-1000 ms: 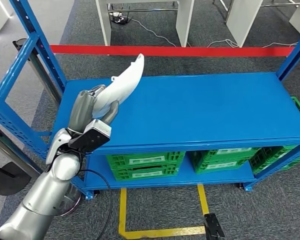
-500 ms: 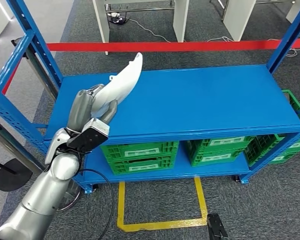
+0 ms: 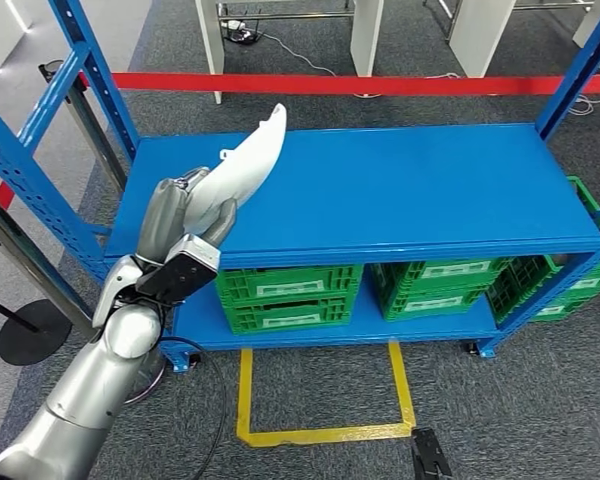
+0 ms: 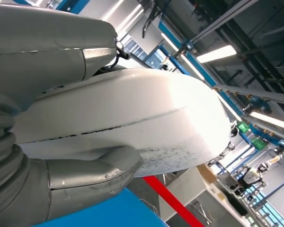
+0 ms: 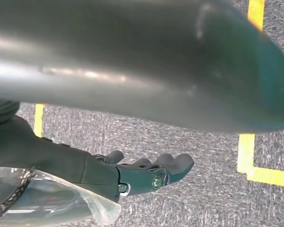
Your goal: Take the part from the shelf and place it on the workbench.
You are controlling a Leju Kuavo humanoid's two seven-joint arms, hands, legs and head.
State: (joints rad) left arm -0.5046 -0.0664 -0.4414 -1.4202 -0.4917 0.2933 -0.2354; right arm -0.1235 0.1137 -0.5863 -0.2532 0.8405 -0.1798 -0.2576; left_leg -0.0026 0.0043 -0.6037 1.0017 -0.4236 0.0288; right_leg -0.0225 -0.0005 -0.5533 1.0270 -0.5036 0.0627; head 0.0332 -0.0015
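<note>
Grey carpet [image 3: 508,400] stretches under a blue metal shelf [image 3: 403,190] that stands in front of me, its flat top level bare blue. One white part [image 3: 240,170], long, curved and tapering to a tip, is in my left hand [image 3: 184,215], raised above the shelf's left end and not touching it; its narrow end points up and away from me. My left hand's thumb and fingers are wrapped around the wide lower end of the part, and the left wrist view shows the part's pale shell [image 4: 133,118] pressed between my grey thumb [image 4: 94,177] and the fingers on its other side. My left arm reaches up from the lower left, bent at the wrist. My right hand [image 5: 144,172] hangs over the carpet, fingers loosely curled, apart and holding nothing. On the shelf's lower level I count two stacks of green crates [image 3: 289,295]. One red barrier belt is stretched above the floor behind the shelf, and one yellow taped outline [image 3: 320,435] marks the floor in front of it.
</note>
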